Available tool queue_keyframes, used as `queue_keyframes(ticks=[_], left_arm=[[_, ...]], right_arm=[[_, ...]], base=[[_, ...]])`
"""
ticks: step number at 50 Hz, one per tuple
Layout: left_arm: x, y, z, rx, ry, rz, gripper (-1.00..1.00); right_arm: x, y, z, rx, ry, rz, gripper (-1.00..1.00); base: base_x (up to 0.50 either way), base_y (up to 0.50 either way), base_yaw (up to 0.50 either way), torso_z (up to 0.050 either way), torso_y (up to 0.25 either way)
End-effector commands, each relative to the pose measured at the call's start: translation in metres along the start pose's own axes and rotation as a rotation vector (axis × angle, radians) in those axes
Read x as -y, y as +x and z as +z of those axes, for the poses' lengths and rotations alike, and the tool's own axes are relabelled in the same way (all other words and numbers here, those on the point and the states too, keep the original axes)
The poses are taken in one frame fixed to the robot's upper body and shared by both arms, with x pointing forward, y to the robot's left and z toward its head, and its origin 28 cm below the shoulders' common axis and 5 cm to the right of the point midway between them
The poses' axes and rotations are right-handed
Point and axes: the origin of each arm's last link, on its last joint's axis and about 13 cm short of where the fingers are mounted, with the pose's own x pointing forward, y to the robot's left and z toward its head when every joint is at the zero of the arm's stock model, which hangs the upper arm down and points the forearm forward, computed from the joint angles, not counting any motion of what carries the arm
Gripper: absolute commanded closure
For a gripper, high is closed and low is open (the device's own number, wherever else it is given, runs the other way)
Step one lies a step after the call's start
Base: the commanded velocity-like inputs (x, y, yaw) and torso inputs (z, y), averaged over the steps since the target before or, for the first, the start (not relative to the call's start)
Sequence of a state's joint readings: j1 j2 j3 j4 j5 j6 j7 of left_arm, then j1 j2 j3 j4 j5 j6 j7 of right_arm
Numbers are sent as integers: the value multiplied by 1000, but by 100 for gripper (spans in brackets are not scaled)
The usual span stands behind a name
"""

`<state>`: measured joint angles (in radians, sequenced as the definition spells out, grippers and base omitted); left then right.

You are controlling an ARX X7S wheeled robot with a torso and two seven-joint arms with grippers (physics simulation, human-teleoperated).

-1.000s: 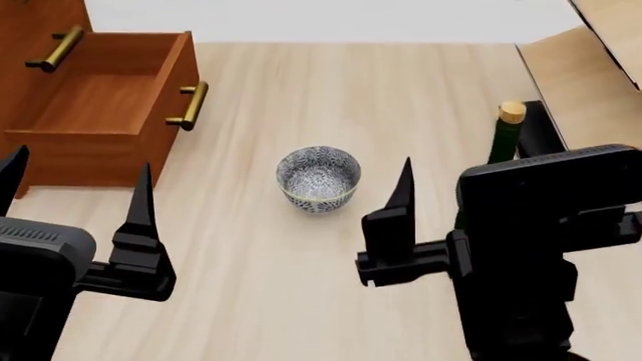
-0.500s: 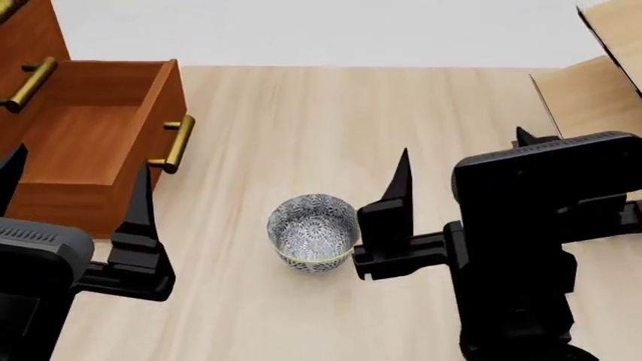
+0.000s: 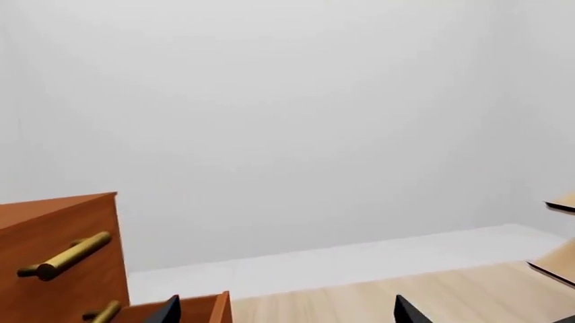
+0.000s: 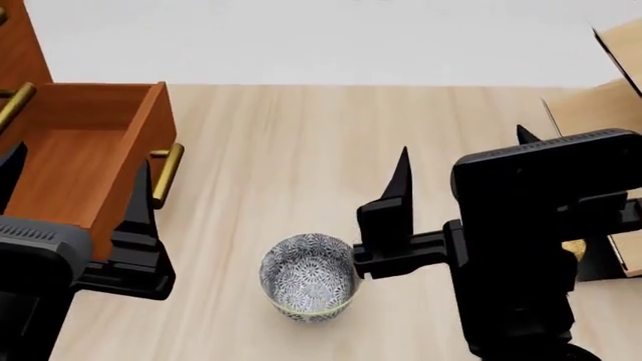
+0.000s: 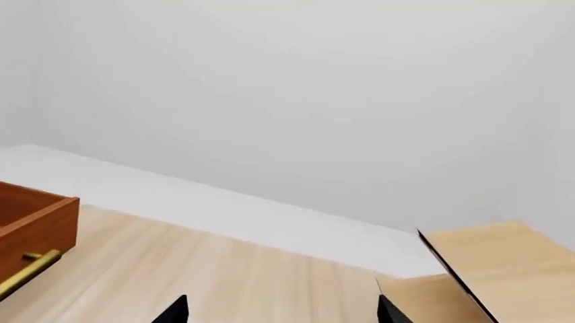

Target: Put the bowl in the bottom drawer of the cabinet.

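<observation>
The blue-patterned bowl (image 4: pixel 309 277) stands upright on the pale wood tabletop, low in the head view. It is just left of the inner finger (image 4: pixel 393 207) of my right gripper (image 4: pixel 464 144), which is open and holds nothing. The bottom drawer (image 4: pixel 71 154) of the cabinet (image 4: pixel 20 45) is pulled open at the left, its brass handle (image 4: pixel 165 174) facing the bowl. My left gripper (image 4: pixel 75 180) is open and empty in front of the drawer. In the wrist views the left gripper (image 3: pixel 287 311) and right gripper (image 5: pixel 280 313) show only black fingertips, spread apart; the bowl is out of view there.
A pale wooden rack (image 4: pixel 607 90) with a black base (image 4: pixel 602 263) stands at the right, partly behind my right arm; the rack (image 5: pixel 503 269) also shows in the right wrist view. The upper drawer's handle (image 3: pixel 67 254) is above the open drawer. A white wall lies beyond.
The head view has moved forward: the bowl has slid down the picture to beside my right gripper's inner finger, and the drawer has shifted left. Both grippers stay open.
</observation>
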<state>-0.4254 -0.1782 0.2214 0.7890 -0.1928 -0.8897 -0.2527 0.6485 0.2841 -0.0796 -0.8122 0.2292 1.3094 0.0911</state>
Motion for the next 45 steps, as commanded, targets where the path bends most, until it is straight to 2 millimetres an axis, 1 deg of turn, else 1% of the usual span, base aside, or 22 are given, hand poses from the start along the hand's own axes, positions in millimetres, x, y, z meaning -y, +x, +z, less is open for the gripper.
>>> queue_keyframes(ticks=[1,8,10,11,17,18,21,45], left_arm=[[0,-1,1,1,0,0,-100],[0,-1,-2,1,-1,-1,-100],[0,0,0,2,-1,-1,-100],[0,-1,-3,1,-1,-1,-100],[-1,0,-1,-1,-1,-1,-100],[0,-1,-4,-1,-1,-1,-100],[-1,0,-1,0,-1,0,-100],[0,-1,-1,1,0,-3,-100]], right_arm=[[0,0,1,2,-1,1,-100],[0,-1,1,1,-3,0,-100],[0,-1,1,1,-3,0,-100],[0,-1,1,1,-3,0,-100],[-1,0,0,-1,-3,1,-100],[-1,1,0,-1,-3,1,-100],[-1,1,1,0,-2,3,-100],[-1,0,0,0,-4,3,-100]], base=[[195,0,0,0,0],[188,0,0,0,0],[191,0,0,0,0],[188,0,0,0,0],[185,0,0,0,0],[184,0,0,0,0],[184,0,0,0,0],[176,0,0,0,0]])
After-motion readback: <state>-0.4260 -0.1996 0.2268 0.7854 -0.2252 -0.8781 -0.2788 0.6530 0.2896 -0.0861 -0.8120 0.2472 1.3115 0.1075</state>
